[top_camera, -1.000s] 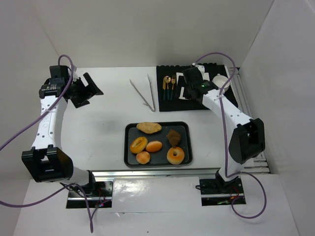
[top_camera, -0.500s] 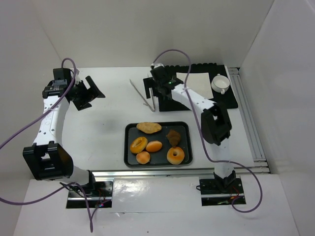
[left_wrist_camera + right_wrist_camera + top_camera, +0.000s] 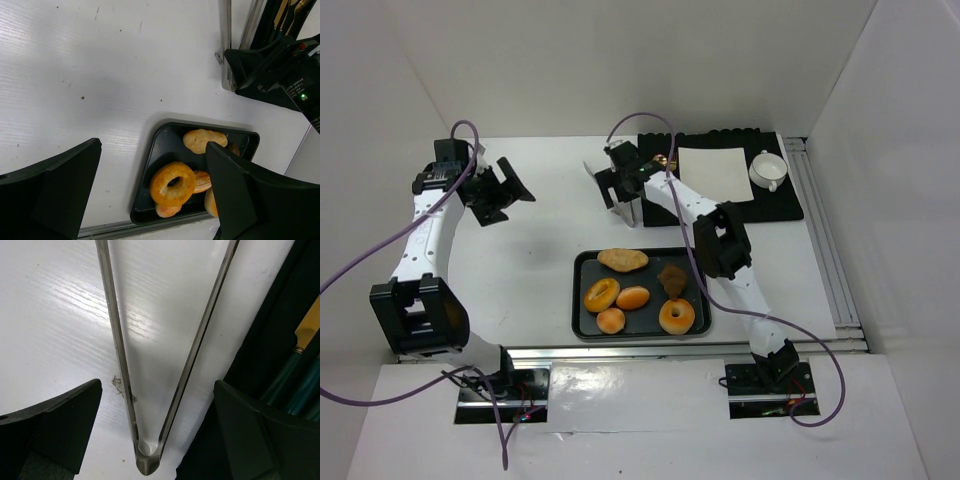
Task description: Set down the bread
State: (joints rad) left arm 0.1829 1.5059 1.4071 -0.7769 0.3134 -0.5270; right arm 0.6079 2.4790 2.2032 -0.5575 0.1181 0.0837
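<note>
The bread (image 3: pixel 633 297), a glossy golden-orange oval roll, lies in the middle of the black tray (image 3: pixel 582 300). In the left wrist view it (image 3: pixel 202 181) is partly hidden behind a donut (image 3: pixel 172 183). My left gripper (image 3: pixel 507 185) is open and empty, held above the table far left of the tray; in its own view (image 3: pixel 152 150) the jaws frame the tray's left end. My right gripper (image 3: pixel 621 186) is open and hovers over metal tongs (image 3: pixel 630 213), behind the tray. In the right wrist view (image 3: pixel 157 390) the tongs (image 3: pixel 146 460) lie between the fingers, untouched.
The tray also holds two ring donuts (image 3: pixel 601 294) (image 3: pixel 677 316), a paler round bun (image 3: pixel 611 320), a long pastry (image 3: pixel 622 260) and a brown piece (image 3: pixel 672 278). A black mat (image 3: pixel 790 203) at the back right carries a white napkin (image 3: pixel 713 172), a cup (image 3: pixel 767 168) and cutlery (image 3: pixel 300 360).
My right arm has swung left from above the black mat to above the tongs. My left gripper has moved slightly down. The food in the tray has not moved.
</note>
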